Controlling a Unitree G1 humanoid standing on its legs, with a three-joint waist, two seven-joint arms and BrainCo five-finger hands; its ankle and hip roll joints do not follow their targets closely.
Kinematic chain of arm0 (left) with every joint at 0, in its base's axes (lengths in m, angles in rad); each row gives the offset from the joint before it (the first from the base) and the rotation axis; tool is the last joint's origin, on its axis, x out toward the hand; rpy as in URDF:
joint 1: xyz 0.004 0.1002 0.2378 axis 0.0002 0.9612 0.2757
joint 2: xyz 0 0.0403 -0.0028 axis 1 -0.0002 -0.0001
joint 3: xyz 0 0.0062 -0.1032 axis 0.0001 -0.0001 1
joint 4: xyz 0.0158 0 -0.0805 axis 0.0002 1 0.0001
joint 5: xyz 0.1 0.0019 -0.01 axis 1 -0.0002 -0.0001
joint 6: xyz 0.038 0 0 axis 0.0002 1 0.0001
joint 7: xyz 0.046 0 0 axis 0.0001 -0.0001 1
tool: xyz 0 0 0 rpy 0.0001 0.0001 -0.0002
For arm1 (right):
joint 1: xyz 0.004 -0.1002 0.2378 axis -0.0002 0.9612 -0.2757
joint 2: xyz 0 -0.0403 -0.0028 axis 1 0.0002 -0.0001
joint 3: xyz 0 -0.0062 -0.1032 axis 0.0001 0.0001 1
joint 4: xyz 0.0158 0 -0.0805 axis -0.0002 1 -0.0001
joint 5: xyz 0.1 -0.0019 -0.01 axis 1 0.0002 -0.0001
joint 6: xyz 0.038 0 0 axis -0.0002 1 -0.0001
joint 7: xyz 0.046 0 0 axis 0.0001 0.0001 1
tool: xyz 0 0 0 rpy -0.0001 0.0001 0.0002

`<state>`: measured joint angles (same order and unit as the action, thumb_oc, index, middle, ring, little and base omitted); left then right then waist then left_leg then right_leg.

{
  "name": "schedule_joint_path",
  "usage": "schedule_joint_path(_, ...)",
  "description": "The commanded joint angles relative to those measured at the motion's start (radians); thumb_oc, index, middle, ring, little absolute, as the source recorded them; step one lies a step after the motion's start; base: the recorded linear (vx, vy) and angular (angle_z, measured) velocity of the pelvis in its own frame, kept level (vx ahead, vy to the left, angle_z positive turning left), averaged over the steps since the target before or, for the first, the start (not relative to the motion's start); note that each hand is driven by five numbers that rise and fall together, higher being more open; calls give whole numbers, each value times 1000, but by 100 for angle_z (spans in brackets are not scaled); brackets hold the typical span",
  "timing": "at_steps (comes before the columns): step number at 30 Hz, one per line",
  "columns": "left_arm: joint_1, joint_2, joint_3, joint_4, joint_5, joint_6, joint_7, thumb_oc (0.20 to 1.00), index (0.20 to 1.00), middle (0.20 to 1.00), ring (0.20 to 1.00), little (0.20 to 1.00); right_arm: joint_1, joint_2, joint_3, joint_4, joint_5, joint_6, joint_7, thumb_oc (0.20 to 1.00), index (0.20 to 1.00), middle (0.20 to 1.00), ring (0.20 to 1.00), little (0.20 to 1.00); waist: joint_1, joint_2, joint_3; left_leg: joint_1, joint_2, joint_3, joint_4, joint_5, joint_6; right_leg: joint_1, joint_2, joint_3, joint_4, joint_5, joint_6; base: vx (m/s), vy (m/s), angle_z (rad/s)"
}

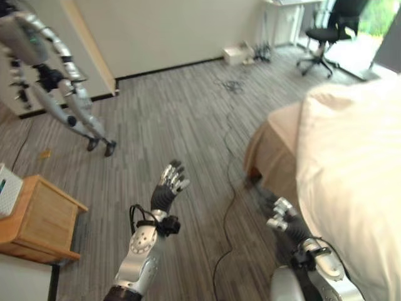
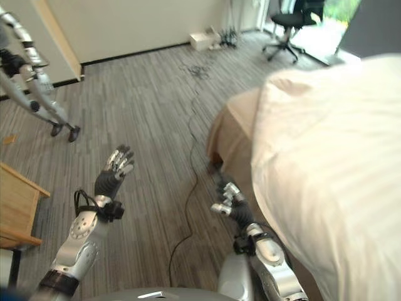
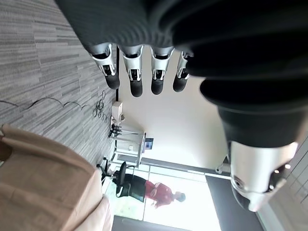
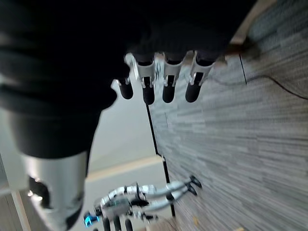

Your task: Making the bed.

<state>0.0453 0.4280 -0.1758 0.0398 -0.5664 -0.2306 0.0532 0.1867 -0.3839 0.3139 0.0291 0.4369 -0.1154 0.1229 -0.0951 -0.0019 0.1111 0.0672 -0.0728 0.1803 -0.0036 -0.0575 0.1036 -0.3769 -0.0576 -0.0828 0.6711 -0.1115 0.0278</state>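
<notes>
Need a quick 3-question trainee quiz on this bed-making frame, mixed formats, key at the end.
1. True or false: the left hand is gripping the white duvet.
2. Multiple choice: the right hand is A) beside the near edge of the bed, holding nothing; B) resting on the wooden bedside cabinet; C) holding the black office chair.
3. Fill in: the black cable runs across the grey striped ____.

Key: 1 false, it is raised over the carpet, fingers open and empty. 2 A. 3 carpet.
</notes>
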Motion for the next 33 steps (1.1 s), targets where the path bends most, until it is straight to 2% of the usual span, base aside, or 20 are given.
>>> schedule_joint_path(1, -54, -3, 21, -56, 19, -31, -19, 1000, 1000, 1000, 1000, 1000, -78, -37, -64, 24, -2, -49, 8, 1000, 1000, 1000, 1000, 1000, -13, 5, 20, 27, 45, -24, -84, -2, -50, 210, 81, -54, -333, -18, 15, 63, 56, 12)
schedule_joint_path(2, -44, -4, 22, -66, 25, -33, -18, 1000, 1000, 1000, 1000, 1000, -72, -37, -69, 15, 25, -49, 8, 1000, 1000, 1000, 1000, 1000, -4, -6, 12, 24, 32, -27, -84, -6, -52, 260, 94, -72, -472, 6, 7, 93, 86, 1)
schedule_joint_path(3, -25, -15, 24, -71, 22, -34, -29, 1000, 1000, 1000, 1000, 1000, -67, -38, -70, 8, 25, -51, 14, 1000, 1000, 1000, 1000, 1000, 1, -10, 6, 24, 23, -45, -70, -10, -48, 302, 94, -51, -526, 10, 15, 69, 65, 12)
schedule_joint_path(6, 3, -29, 28, -62, 17, -32, -31, 1000, 1000, 1000, 1000, 1000, -89, -44, -51, 27, 18, -44, 16, 1000, 1000, 1000, 1000, 1000, 18, -12, -2, 27, 24, -35, -79, -9, -49, 324, 105, -23, -575, 41, 18, 43, 33, 33)
schedule_joint_path(7, 19, -30, 35, -74, -20, -34, -32, 1000, 1000, 1000, 1000, 1000, -109, -53, -45, 21, 19, -45, 12, 1000, 1000, 1000, 1000, 1000, 33, -7, -6, 28, 23, -17, -84, -9, -46, 343, 99, -46, -610, 54, 24, 46, 42, 5)
schedule_joint_path(11, 57, -16, 44, -88, 12, -21, -42, 1000, 1000, 1000, 1000, 1000, -102, -58, -51, 46, 2, -40, 5, 1000, 1000, 1000, 1000, 1000, 39, -9, -21, 39, 19, -1, -84, -17, -44, 386, 104, -41, -668, 61, 18, 62, 30, -41)
schedule_joint_path(24, 85, -12, 88, -94, 30, -23, -25, 1000, 1000, 1000, 1000, 1000, -82, -70, -39, 19, -5, -33, 39, 1000, 1000, 1000, 1000, 1000, 53, -15, -29, 51, 17, 6, -84, -31, -42, 424, 100, -32, -708, 60, 19, 38, 28, -9)
schedule_joint_path(26, 79, -11, 91, -97, 39, -25, -20, 1000, 1000, 1000, 1000, 1000, -83, -66, -38, 23, -12, -36, 36, 1000, 1000, 1000, 1000, 1000, 53, -15, -30, 45, 18, 24, -84, -34, -44, 424, 100, -37, -730, 74, 28, -2, 36, -11)
schedule_joint_path(33, 72, -14, 100, -93, 39, -34, -3, 1000, 1000, 1000, 1000, 1000, -126, -62, -33, 31, -1, -40, 29, 1000, 1000, 1000, 1000, 1000, 70, -12, -17, 48, 21, 49, -80, -43, -32, 406, 93, -31, -689, 70, 41, 17, 53, -17)
